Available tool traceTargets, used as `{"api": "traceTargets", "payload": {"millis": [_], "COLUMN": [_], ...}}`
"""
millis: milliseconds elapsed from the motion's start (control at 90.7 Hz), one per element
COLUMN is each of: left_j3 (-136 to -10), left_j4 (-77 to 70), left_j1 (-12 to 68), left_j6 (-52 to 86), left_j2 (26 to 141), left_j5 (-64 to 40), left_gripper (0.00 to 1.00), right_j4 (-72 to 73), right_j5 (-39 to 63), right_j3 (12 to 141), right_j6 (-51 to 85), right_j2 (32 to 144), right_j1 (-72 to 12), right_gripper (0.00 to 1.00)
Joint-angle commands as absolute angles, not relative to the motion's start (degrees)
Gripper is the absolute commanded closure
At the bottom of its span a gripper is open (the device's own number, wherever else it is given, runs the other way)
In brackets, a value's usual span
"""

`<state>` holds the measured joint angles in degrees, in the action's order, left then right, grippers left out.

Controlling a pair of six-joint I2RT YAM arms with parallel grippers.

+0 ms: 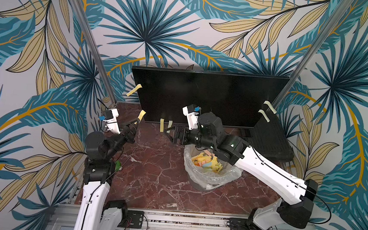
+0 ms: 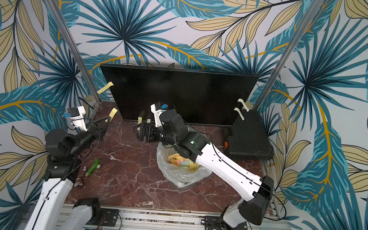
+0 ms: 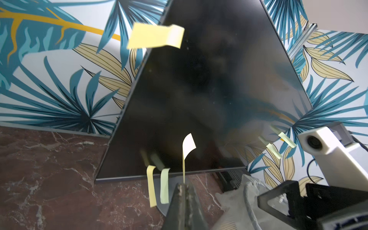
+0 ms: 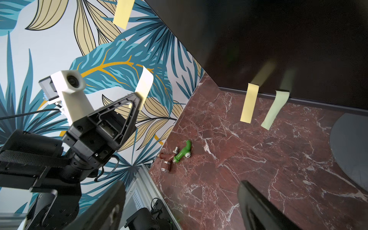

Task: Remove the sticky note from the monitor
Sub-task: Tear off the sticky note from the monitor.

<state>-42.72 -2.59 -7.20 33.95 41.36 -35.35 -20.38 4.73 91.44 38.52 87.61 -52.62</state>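
The black monitor (image 1: 202, 94) stands at the back of the table. My left gripper (image 1: 135, 122) is shut on a yellow sticky note (image 1: 142, 114), held in the air left of the monitor's lower left corner; the left wrist view shows the gripper (image 3: 184, 184) pinching that note (image 3: 188, 147) edge-on. Another note (image 1: 134, 89) sticks to the monitor's left edge. Two notes (image 1: 162, 125) hang from its bottom edge, and two pale ones (image 1: 269, 106) sit on its right edge. My right gripper (image 1: 168, 132) is open in front of the two bottom notes (image 4: 249, 103), with nothing between its fingers (image 4: 256, 207).
A bin with a plastic liner (image 1: 230, 175), holding coloured notes, stands under my right arm. A ribbed black case (image 1: 271, 138) lies at the right of the monitor. A green and brown pipe fitting (image 2: 92, 166) lies by my left arm. The monitor's grey base (image 4: 350, 147) rests on the marble top.
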Motion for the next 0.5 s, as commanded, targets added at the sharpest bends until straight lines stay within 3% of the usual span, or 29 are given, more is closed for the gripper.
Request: {"api": "traceTargets", "payload": {"millis": [0,265,485], "left_j3": [-44.34,-45.14,-47.99], "left_j4": [5.73,10.98,10.41], "left_j1": [-3.1,15.14,30.36], "left_j6": [33.8,34.66,34.38], "left_j2": [39.06,37.01,42.77], "left_j5": [-33.14,-20.73,-9.68], "left_gripper": [1.0,1.0,1.0], "right_j4": [-22.46,-25.98,-31.84], "right_j5": [3.08,-1.22,-6.83], "right_j3": [89.86,87.12,84.23], "right_j6": [37.19,37.62,38.63], "right_j2": [85.21,80.29,74.53], "right_j1": [-52.86,-52.8,-52.86], "right_gripper": [0.09,0.05,0.01]}}
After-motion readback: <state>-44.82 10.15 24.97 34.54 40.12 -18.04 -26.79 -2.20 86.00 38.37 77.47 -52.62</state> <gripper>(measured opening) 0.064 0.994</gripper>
